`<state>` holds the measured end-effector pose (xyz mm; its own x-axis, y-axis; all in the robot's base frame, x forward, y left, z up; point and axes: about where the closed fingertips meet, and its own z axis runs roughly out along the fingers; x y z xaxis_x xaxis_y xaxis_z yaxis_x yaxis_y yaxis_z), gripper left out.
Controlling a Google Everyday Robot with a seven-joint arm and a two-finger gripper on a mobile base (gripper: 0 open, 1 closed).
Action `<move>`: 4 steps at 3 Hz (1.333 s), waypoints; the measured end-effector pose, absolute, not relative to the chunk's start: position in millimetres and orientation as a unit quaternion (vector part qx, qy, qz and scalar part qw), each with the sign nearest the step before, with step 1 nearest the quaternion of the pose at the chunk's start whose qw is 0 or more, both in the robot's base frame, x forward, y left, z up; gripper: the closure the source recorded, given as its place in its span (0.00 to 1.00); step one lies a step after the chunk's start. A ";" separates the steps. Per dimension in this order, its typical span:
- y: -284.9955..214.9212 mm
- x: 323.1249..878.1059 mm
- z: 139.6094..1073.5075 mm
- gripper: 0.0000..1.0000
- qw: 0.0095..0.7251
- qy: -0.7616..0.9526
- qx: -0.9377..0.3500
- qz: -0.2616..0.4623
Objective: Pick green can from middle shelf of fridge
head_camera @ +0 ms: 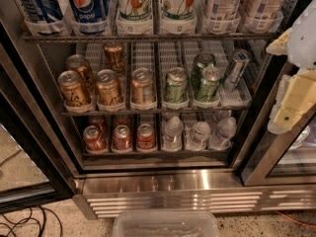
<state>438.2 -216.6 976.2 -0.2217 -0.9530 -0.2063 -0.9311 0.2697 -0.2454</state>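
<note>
Speckled floor, open fridge, claw at right

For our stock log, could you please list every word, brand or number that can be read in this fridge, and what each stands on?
"pepsi": blue can, top shelf.
"7": two white-and-green cans beside it; the rest is blurred.
Print on top-right cans: too blurred.
Green cans, gold-brown cans, silver can, red cans: markings unreadable.
Gripper, at the right edge beside the middle shelf: no text visible.

Hand at right edge: white casing; cream-yellow blocky segments.
</note>
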 end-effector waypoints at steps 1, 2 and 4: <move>-214.6 439.1 978.5 0.00 0.157 0.782 -0.602 -0.039; -214.6 439.1 978.5 0.00 0.157 0.782 -0.602 -0.039; -180.0 388.6 930.8 0.00 0.237 0.749 -0.619 0.008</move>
<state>388.6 -180.0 930.8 -0.1220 -0.9226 -0.3659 -0.9305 0.2346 -0.2815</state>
